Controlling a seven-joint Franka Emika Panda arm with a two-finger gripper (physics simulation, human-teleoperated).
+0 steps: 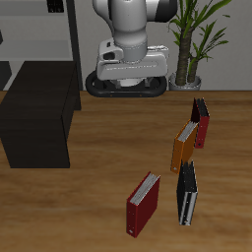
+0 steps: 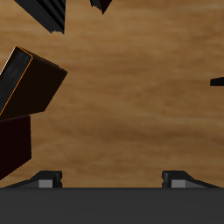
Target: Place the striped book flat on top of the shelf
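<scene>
The gripper [image 2: 112, 180] is seen in both views, and in the wrist view the two fingertips [image 2: 50, 180] are set wide apart with bare wooden table [image 2: 131, 96] between them; nothing is held and nothing is touched, so the jaws are taken to be fully spread. In the exterior view the white hand is seen at the end of the arm, low over the back of the table.

The striped book [image 1: 186, 195] is found standing on edge near the table's front edge, well apart from the arm, its black cover with narrow white stripes upright and its long axis roughly vertical. Just beside it a dark red book [image 1: 144, 204] stands, and farther back an orange book [image 1: 184, 146] and another dark red book [image 1: 201, 122] are lined up. The orange-edged dark object [image 2: 31, 83] in the wrist view is probably the orange book, though the angle leaves that uncertain.

The shelf [image 1: 39, 113], a low charcoal box with a flat top, lies across the table from the books. The coming move is judged to be a reach forward toward the table's front, with the jaws closed across the thin thickness of the striped book.
</scene>
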